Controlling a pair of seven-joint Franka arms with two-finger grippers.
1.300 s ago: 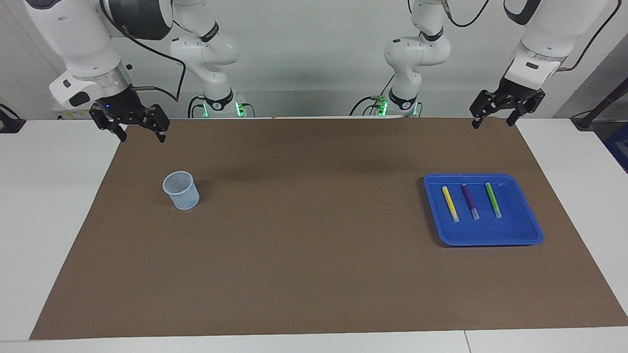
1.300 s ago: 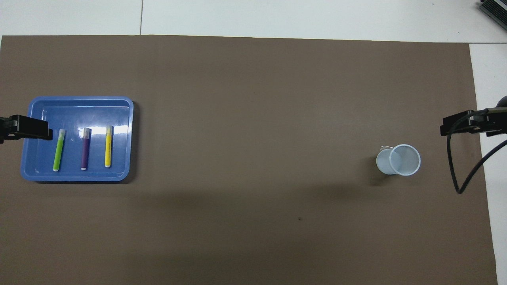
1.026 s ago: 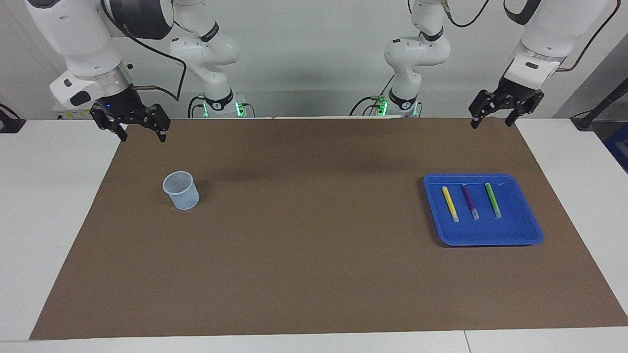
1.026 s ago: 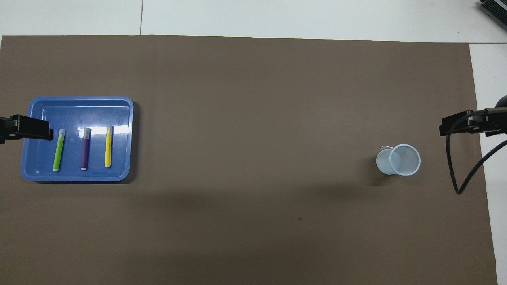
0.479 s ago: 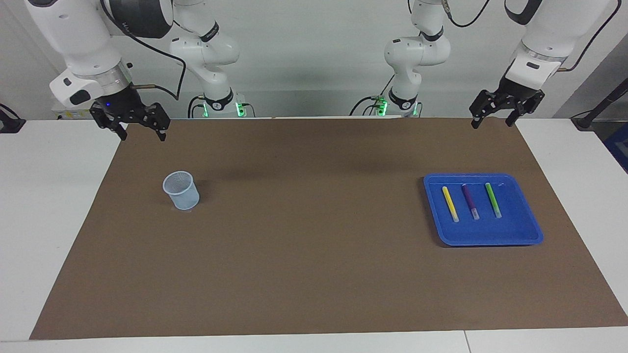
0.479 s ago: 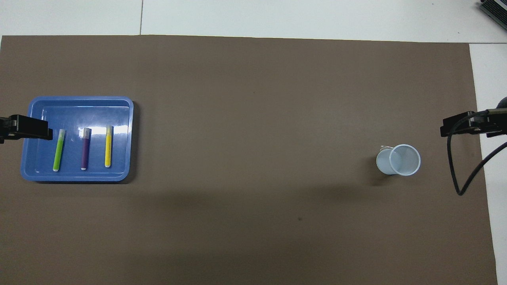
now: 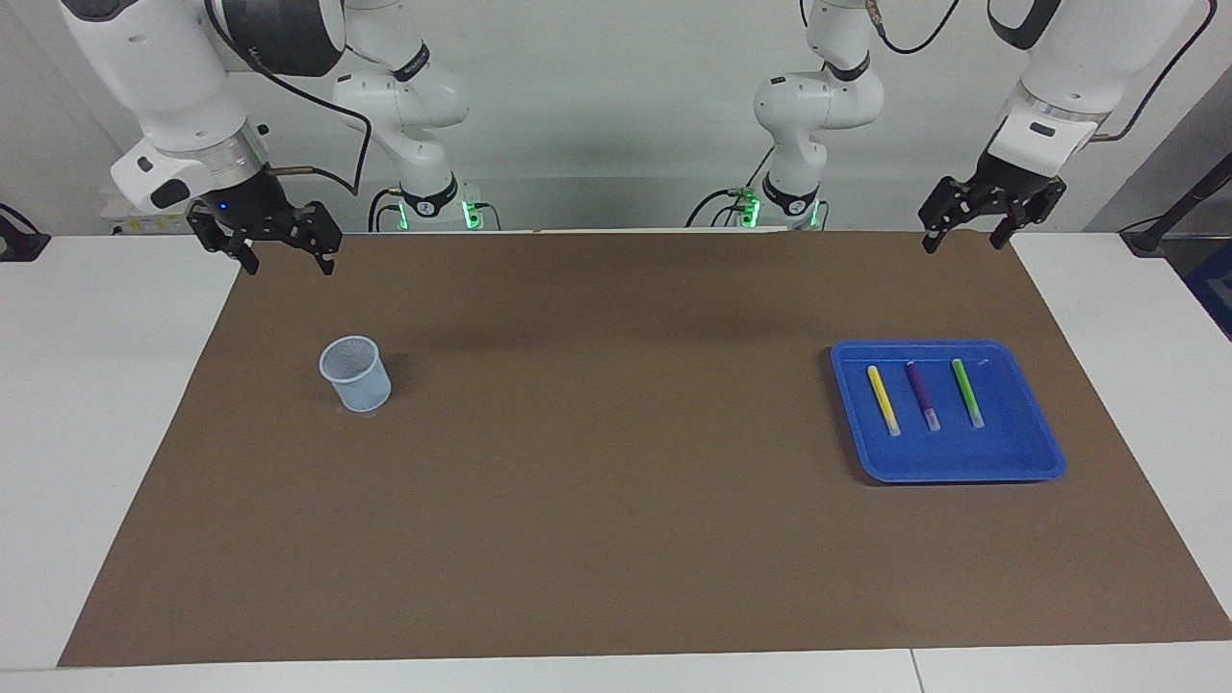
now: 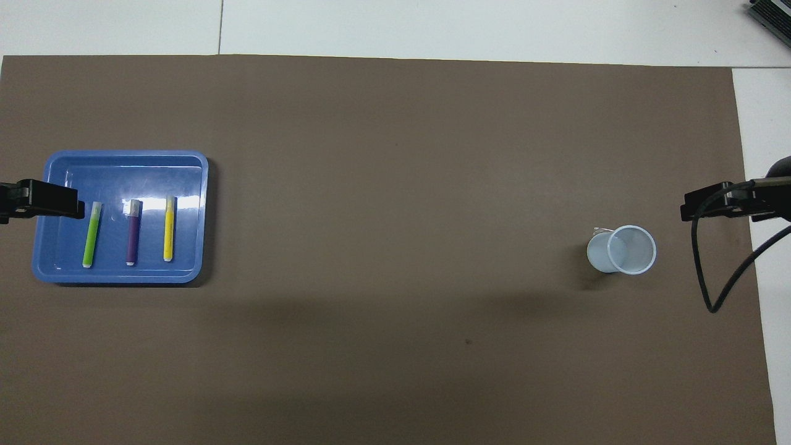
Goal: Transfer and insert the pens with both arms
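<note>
text: none legible | labels: none | numbers: none | signs: none

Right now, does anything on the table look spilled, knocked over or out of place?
Nothing stands out. The yellow pen, purple pen and green pen lie side by side in the blue tray, and the cup stands upright.

One camera sits high across the counter (image 7: 87,404), facing the robots at twelve o'clock. The other hangs above the robots' end, looking steeply down and forward. Both stand well back and share the brown mat (image 7: 616,539) (image 8: 395,154), half a turn apart.
</note>
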